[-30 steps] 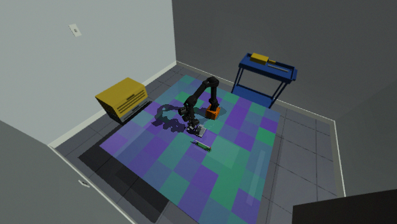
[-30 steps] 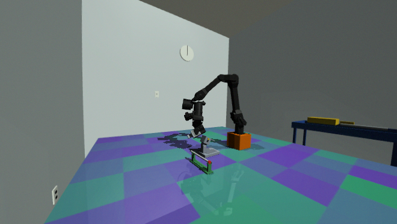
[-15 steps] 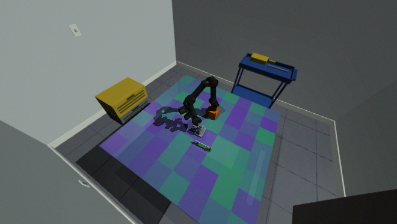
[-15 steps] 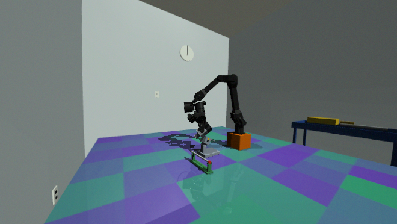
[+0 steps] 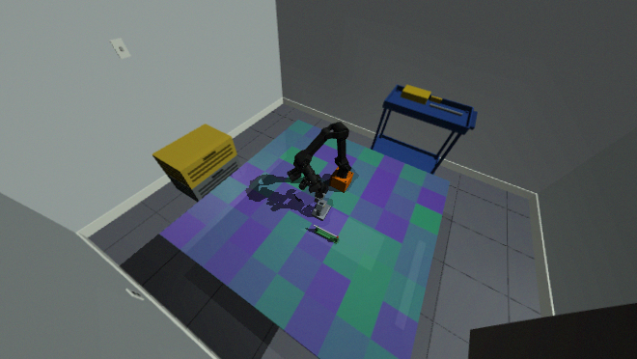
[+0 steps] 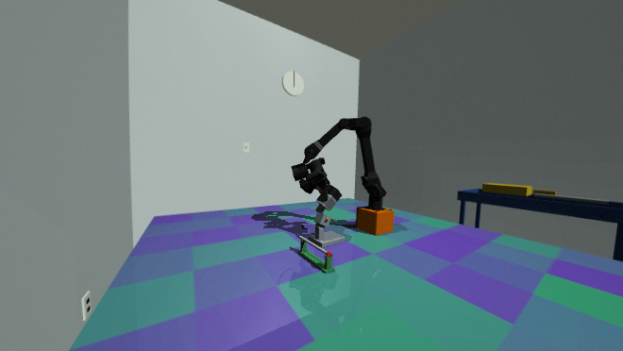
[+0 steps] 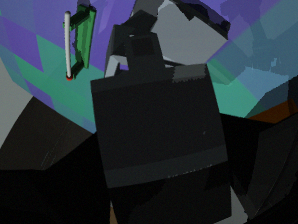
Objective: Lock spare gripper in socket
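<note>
Black and single, the arm's claw [image 5: 315,186] [image 6: 326,190] [image 7: 153,123] pinches one dark spare gripper [image 5: 319,194] [image 6: 328,202] [image 7: 153,123] above one grey mount [image 5: 322,211] [image 6: 333,239] [image 7: 186,34]; one red-ended pin [image 5: 325,232] [image 6: 315,245] [image 7: 68,45] lies across one green rack's [image 5: 325,235] [image 6: 312,260] [image 7: 85,37] two posts, near the mount.

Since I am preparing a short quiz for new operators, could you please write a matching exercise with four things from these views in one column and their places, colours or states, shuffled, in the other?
Things:
1. Lock pin
2. Spare gripper
3. Arm's base block
4. Yellow box

Places, colours or states:
A. On the top tray of the blue cart
B. Held in a grip
C. Lying along the green rack
D. Orange

Right pairs: 1-C, 2-B, 3-D, 4-A
</note>
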Robot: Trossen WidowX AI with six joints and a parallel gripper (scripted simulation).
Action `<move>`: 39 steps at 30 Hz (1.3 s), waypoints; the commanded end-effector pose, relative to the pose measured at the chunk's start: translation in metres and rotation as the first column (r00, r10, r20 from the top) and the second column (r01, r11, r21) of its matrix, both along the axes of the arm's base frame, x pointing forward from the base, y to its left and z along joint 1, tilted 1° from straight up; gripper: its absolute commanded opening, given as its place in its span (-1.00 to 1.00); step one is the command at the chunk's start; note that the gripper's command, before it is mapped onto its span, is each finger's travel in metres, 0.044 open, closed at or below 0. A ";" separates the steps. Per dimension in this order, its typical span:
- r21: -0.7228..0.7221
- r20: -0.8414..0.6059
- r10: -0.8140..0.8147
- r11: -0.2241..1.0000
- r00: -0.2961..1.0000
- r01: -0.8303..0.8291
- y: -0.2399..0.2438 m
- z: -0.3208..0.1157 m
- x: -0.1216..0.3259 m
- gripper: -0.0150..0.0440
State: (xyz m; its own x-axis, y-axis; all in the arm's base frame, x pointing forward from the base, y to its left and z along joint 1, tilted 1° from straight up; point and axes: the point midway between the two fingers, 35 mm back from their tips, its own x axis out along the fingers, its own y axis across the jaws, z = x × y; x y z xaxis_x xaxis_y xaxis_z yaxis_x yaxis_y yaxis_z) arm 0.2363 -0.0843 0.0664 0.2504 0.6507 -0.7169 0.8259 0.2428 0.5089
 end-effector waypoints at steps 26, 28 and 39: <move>0.351 -0.138 -0.191 0.908 0.972 0.229 0.023 0.028 -0.004 -0.49; 0.351 -0.138 -0.192 0.908 0.972 0.229 0.023 0.027 -0.004 -0.49; 0.351 -0.138 -0.192 0.908 0.972 0.229 0.021 0.013 0.002 -0.49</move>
State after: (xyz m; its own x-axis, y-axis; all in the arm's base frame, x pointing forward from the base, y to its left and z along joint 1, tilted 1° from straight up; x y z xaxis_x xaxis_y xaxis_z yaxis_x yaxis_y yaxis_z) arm 0.2360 -0.0641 0.0812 0.3448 0.8075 -0.4786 0.8894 -0.1181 0.4415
